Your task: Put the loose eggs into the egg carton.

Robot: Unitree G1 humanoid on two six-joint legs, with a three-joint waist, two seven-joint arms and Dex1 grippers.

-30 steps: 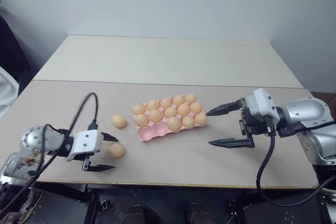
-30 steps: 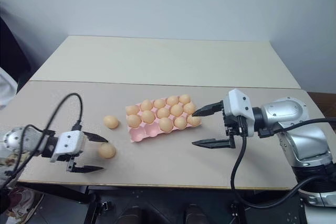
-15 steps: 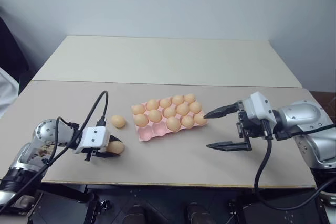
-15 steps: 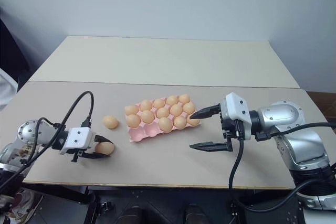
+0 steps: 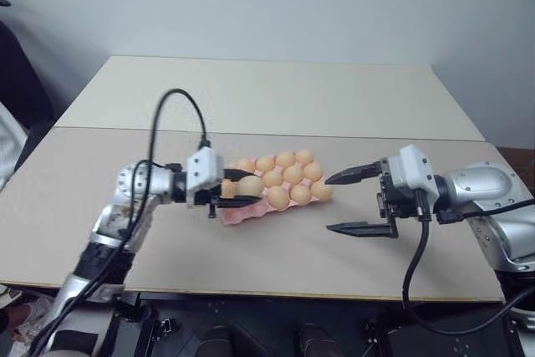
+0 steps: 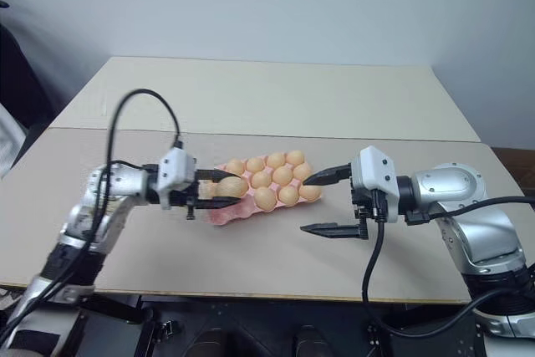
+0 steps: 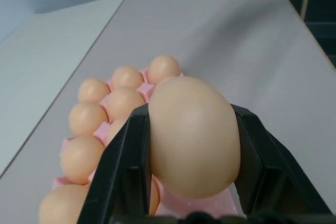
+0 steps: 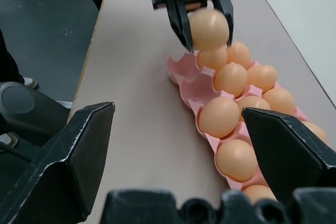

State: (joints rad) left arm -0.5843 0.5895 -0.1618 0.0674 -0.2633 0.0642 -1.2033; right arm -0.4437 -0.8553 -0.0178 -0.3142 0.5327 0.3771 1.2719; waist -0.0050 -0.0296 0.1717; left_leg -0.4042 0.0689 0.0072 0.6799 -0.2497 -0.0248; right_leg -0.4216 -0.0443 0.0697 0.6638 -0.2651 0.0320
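Note:
The pink egg carton [image 5: 241,215] lies mid-table with several pale orange eggs [image 5: 292,174] in its cups. In the right wrist view two cups [image 8: 195,92] at the carton's left end stand empty. My left gripper [image 5: 255,187] is shut on one loose egg [image 6: 231,186], which hangs just above that left end. The left wrist view shows this egg [image 7: 191,137] clamped between both black fingers. To the right of the carton, my right gripper [image 5: 328,204] hovers with its jaws wide open and nothing between them.
The carton sits on the near tabletop [image 5: 276,261], whose front edge runs close below both arms. A second beige tabletop [image 5: 267,94] adjoins behind a seam. A black cable [image 5: 175,102] loops up over my left arm.
My left gripper shut on an egg on the table at the left. It then lifted the egg and carried it right, over the carton's left end. The right gripper stayed put.

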